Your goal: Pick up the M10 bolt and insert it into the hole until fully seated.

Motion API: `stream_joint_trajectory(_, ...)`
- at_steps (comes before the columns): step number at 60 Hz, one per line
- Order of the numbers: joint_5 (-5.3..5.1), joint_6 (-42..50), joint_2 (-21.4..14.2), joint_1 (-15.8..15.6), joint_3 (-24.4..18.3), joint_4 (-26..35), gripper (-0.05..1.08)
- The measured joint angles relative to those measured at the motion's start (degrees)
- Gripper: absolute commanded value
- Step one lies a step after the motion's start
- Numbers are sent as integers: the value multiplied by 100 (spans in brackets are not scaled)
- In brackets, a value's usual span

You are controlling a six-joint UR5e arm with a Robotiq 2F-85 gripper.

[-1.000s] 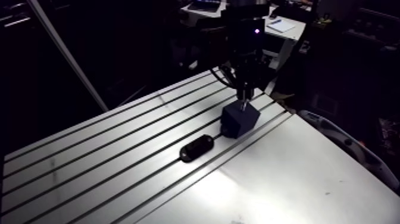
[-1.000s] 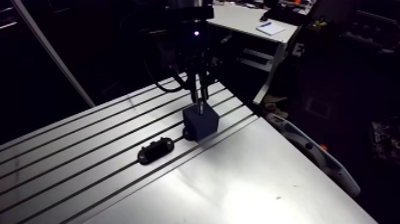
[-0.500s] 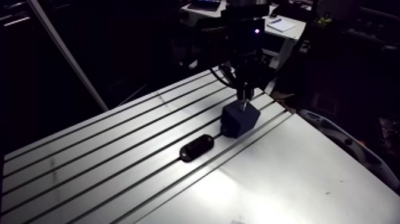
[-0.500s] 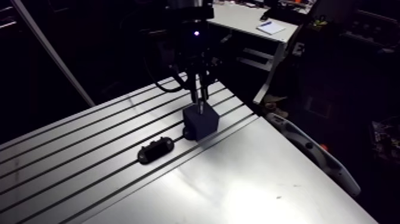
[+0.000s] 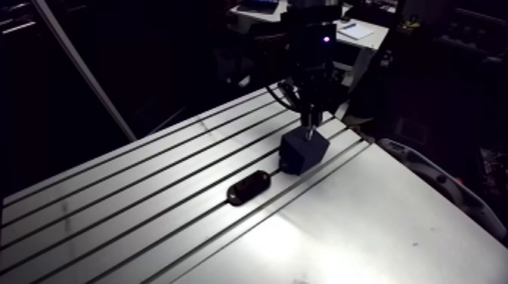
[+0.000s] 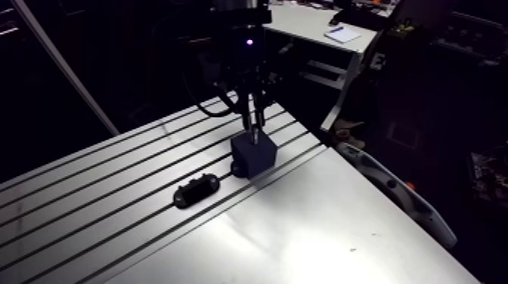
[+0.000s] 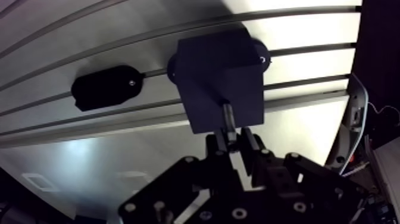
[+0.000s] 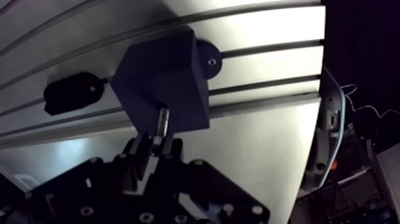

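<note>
- M10 bolt [image 7: 227, 117]: a short pale metal shank, upright and pinched between the jaws. Its far end meets the upper face of the block near the middle. The head is buried among the jaws and cannot be made out. How deep the shank sits in the block cannot be told.
- Jaws: two dark fingers, pressed onto the bolt from either side with only the shank between them. In the arm view they are a thin dark stub under the wrist housing [image 5: 315, 47], too small to read.
- Block [image 7: 219, 76]: a dark blue-black cube standing on the table, directly under the jaws. The hole is covered by the bolt and does not show. The face turned away from the wrist view is hidden.
- Round dark foot [image 8: 208, 61]: a disc with a small pale mark, peeping out from behind the block and lying over a table slot. A second rounded edge shows at the block's opposite side, mostly covered by it.
- Black oval piece [image 7: 107, 87]: flat and rounded, with a small bright dot on it. It lies along the same slot as the block, near it but apart. What it is cannot be told.
- Table [image 5: 363, 226]: aluminium, with parallel dark slots on the part carrying the block and oval piece, and a plain bright sheet nearer the viewer. Its far edge fades into the dark.
- Curved pale-grey casing [image 5: 442, 185]: lies just off the table's edge beyond the plain sheet. It is partly cut off and of unclear nature.
</note>
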State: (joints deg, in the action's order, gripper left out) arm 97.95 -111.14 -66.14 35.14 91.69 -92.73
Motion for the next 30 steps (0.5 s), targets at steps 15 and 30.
stream_joint_trajectory(15,1,0,13,0,-11,-2,108)
stream_joint_trajectory(30,0,0,24,-5,-23,3,108)
